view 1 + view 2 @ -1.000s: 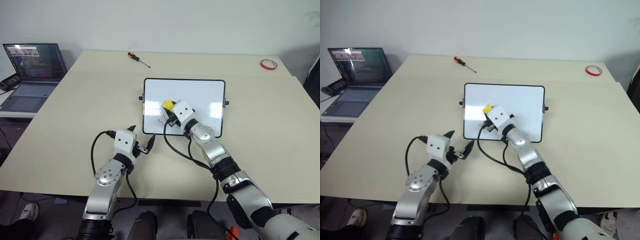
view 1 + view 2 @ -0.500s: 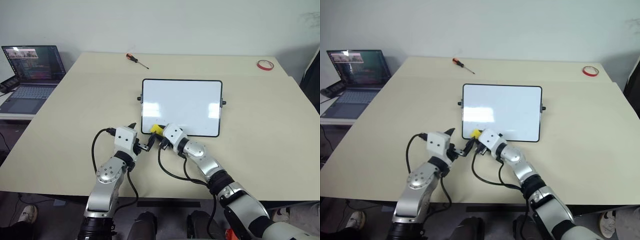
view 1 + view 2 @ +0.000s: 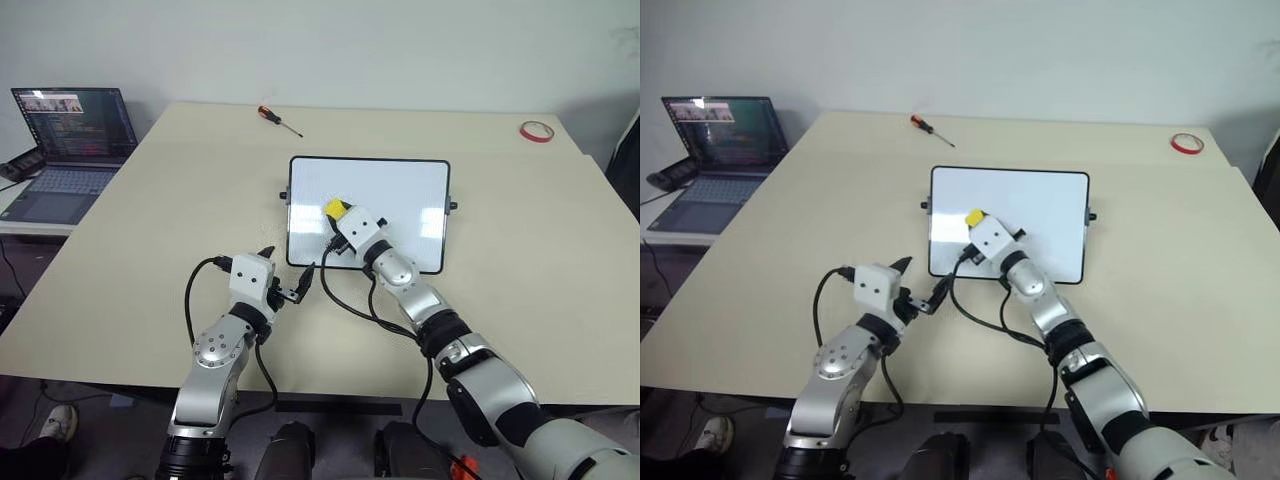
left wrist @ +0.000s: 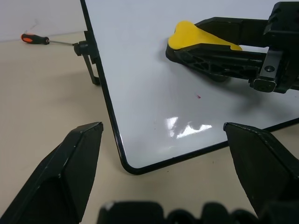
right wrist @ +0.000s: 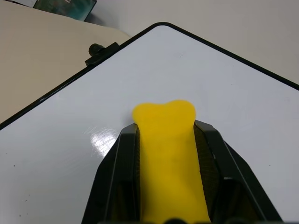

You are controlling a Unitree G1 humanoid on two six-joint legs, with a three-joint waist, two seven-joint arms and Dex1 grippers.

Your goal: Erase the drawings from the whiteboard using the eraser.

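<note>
While my right pincer (image 3: 338, 212) is clenched on the yellow eraser (image 3: 335, 208), pressing it on the whiteboard (image 3: 410, 195), only a tiny red speck (image 4: 198, 97) shows there. From the eraser, my left pincer (image 3: 288, 282), jaws spread and empty, sits at seven o'clock just off the board's corner.

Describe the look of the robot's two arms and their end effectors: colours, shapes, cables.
Both arms are jointed silver-grey metal segments with rounded housings. Each wrist carries a white boxy block with small dark dots. A looping black cable runs along each forearm. The left end effector and right end effector each have two black, wedge-shaped fingers.
</note>
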